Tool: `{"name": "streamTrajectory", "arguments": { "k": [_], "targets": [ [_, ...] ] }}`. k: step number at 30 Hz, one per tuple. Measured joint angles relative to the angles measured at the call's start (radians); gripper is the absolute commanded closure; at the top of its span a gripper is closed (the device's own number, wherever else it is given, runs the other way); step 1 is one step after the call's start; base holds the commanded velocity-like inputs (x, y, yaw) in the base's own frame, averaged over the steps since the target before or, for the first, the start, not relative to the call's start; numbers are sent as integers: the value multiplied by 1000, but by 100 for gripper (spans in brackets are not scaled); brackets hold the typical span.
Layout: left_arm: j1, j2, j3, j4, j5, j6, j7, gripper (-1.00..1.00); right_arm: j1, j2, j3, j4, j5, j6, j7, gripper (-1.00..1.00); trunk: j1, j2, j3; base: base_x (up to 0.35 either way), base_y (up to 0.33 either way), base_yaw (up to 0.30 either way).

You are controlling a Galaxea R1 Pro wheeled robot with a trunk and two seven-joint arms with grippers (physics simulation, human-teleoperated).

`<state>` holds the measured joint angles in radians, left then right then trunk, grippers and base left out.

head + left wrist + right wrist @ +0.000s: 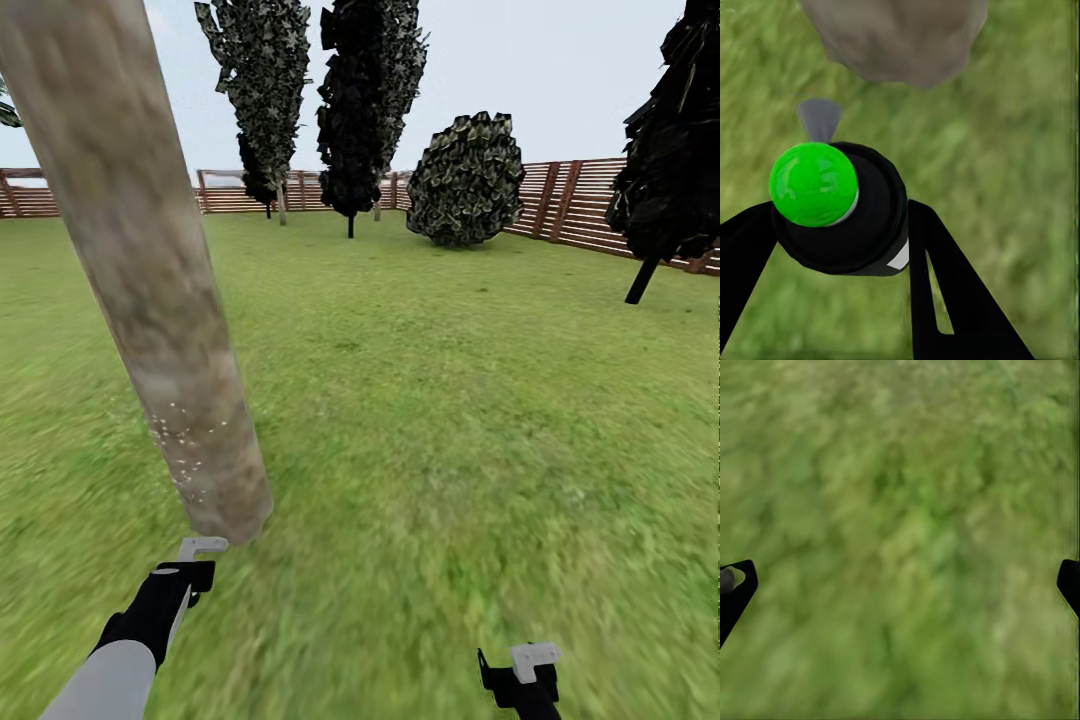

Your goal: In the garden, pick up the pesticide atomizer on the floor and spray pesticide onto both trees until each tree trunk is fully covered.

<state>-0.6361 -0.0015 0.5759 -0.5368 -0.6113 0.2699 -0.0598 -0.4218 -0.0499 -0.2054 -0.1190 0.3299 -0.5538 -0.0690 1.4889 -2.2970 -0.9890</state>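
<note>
A thick mottled grey-tan tree trunk [150, 300] leans across the left of the head view, its base meeting the lawn just ahead of my left gripper [192, 568]. Small white specks dot the lower bark [190, 455]. In the left wrist view, my left gripper [840, 225] is shut on the pesticide atomizer [844, 225], a black body with a bright green cap [814, 184] and a grey nozzle [819, 118] pointing toward the trunk's foot [900, 37]. My right gripper [527, 668] hangs low at the right, open over bare grass [905, 581].
Green lawn [470, 420] stretches ahead and to the right. Narrow dark conifers [365, 100] and a round bush [465, 180] stand at the far side before the brown slat fence [570, 205]. Another dark conifer [670, 150] stands at the right edge.
</note>
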Motion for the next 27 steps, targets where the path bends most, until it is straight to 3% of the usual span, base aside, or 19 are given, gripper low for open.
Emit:
{"name": "streamTrajectory", "arguments": {
  "k": [19,27],
  "targets": [
    [0,0,1,-2,2,0,1,100,0,1,0,1,0,0,0,-100,0,0,0,124,-274,247],
    [0,0,3,-2,2,0,1,100,0,1,0,1,0,0,0,-100,0,0,0,147,-271,29]
  ]
}}
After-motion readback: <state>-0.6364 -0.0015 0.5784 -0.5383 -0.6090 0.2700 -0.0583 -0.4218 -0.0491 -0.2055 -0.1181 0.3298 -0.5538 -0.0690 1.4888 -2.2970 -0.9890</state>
